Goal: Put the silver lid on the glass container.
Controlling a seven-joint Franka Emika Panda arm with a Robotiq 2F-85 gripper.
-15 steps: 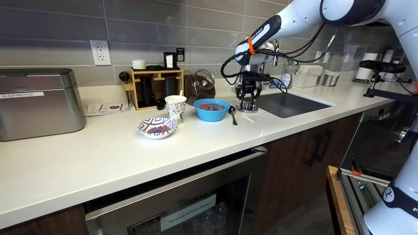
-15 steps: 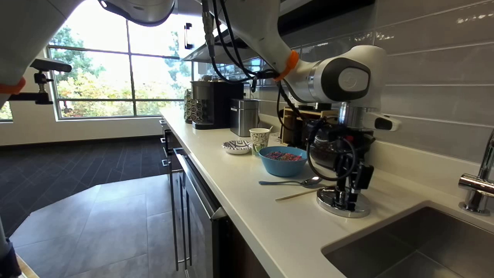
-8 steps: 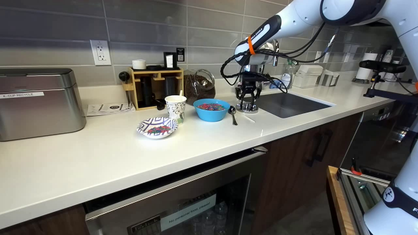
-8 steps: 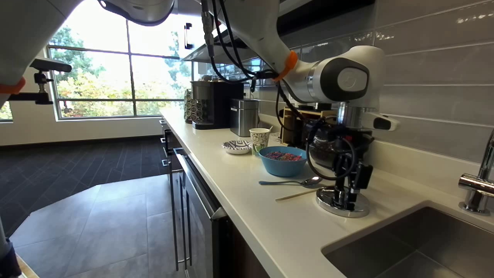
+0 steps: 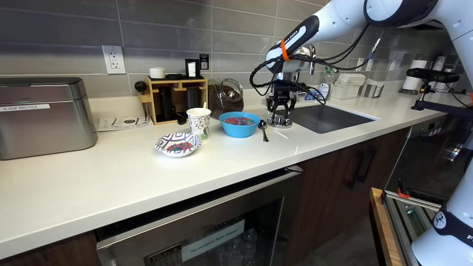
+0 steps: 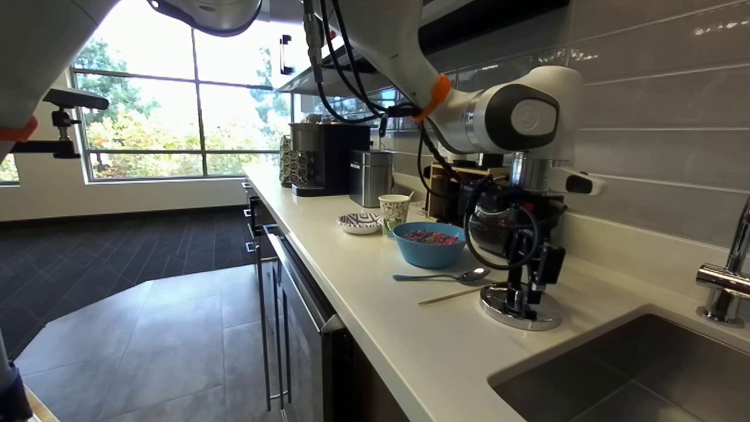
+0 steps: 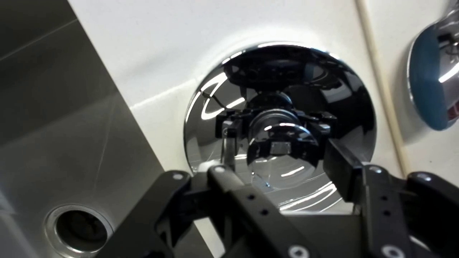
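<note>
The silver lid (image 5: pixel 285 124) is a round chrome disc with a ball knob. It lies on the counter beside the sink and also shows in an exterior view (image 6: pixel 515 320) and the wrist view (image 7: pixel 287 75). My gripper (image 5: pixel 281 111) points straight down over it. In the wrist view the gripper (image 7: pixel 281 157) has a finger on each side of the knob, with small gaps, so it looks open. The glass container (image 5: pixel 223 98) is a clear jar of dark brown contents by the wall, its round mouth facing sideways. In an exterior view the jar (image 6: pixel 491 225) is partly hidden behind my gripper and cables.
A spoon (image 6: pixel 473 275) and thin stick (image 6: pixel 454 295) lie beside the lid. A blue bowl (image 5: pixel 238 130) stands before the jar. A paper cup (image 5: pixel 199 122), patterned bowl (image 5: pixel 178 139) and wooden organizer (image 5: pixel 151 107) are farther along. The sink (image 7: pixel 89 143) borders the lid's other side.
The arm has barely moved. The lid shifted barely at all and still lies on the counter. Nothing else has moved.
</note>
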